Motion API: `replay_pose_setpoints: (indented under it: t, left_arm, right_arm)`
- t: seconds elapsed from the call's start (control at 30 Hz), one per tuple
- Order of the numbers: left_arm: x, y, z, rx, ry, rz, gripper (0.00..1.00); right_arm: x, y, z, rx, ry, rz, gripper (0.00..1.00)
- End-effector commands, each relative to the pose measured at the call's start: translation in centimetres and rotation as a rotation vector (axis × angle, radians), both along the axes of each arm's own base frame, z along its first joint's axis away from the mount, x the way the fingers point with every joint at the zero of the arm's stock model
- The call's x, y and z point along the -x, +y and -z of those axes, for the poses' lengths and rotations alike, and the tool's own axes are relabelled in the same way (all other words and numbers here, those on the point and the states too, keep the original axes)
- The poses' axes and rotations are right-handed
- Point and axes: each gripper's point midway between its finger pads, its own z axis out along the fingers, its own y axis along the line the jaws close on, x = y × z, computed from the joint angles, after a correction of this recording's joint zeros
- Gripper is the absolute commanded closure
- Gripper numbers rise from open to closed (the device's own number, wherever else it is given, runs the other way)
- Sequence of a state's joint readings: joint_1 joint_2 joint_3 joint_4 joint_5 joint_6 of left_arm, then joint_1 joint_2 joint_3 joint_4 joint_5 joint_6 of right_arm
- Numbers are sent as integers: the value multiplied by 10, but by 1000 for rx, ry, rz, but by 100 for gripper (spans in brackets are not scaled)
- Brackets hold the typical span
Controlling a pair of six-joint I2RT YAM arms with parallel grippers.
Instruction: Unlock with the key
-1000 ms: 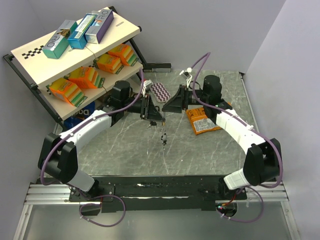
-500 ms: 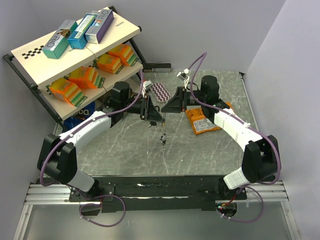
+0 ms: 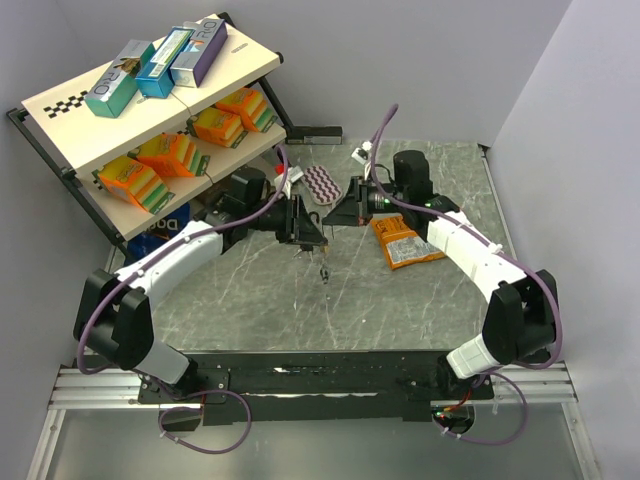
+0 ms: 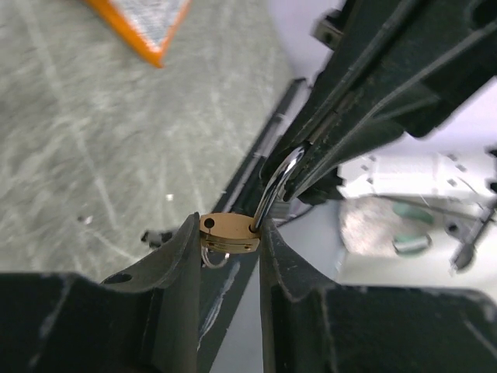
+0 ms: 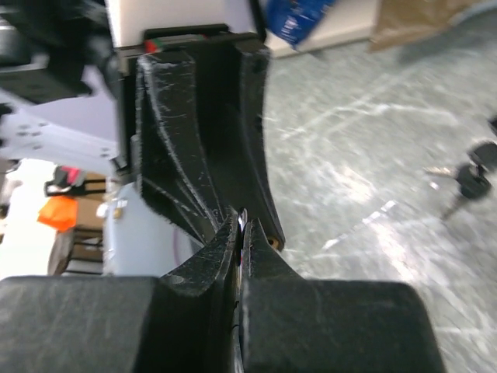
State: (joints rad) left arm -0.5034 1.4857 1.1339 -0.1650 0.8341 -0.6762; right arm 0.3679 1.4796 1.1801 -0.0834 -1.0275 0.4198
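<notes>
Padlock (image 4: 229,233) shackle now pinched by the right hand (image 5: 239,221), open earlier.

Bright even light, soft shadows, blurred foregrounds in wrist views.

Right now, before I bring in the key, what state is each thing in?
padlock: lifted off the table; locked or not, cannot tell.
left claw: closed on the padlock body.
right claw: closed on the shackle.
keys: lying on the table, not held.
</notes>
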Motion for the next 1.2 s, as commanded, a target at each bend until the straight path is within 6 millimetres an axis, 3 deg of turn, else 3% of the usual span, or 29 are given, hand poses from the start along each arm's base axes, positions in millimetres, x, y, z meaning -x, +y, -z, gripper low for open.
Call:
replay_pose_setpoints:
  t: [0.0,0.13,0.27,0.47,0.6,0.63,0.7,0.8,0.97,1.03,1.17]
  left_arm:
    - [-20,22,22,-169,13,-173,99]
    - [-20,34,37,-273,56,-252,99]
    - [-5,45,54,-363,114,-288,99]
    - [48,65,92,-493,259,-290,99]
    - [86,78,109,-521,374,-317,99]
    - [96,82,121,-534,405,-318,99]
    - [102,84,130,-534,442,-331,99]
    - [91,85,147,-574,417,-352,99]
    - [45,78,150,-655,299,-385,99]
    - [31,77,161,-700,289,-408,99]
    - [20,76,179,-749,290,-412,99]
  right_arm:
    - [-9,-6,16,98,-22,64,100]
    - [-13,-8,44,187,22,148,100]
    - [1,7,61,203,49,108,100]
    - [39,30,96,239,132,3,100]
    - [68,38,131,271,230,-52,100]
    - [73,41,137,276,241,-66,100]
    - [78,42,154,291,287,-79,100]
    - [70,45,169,305,287,-79,100]
    - [50,54,176,316,263,-71,100]
    - [43,53,185,334,261,-60,100]
    - [28,41,199,374,270,2,100]
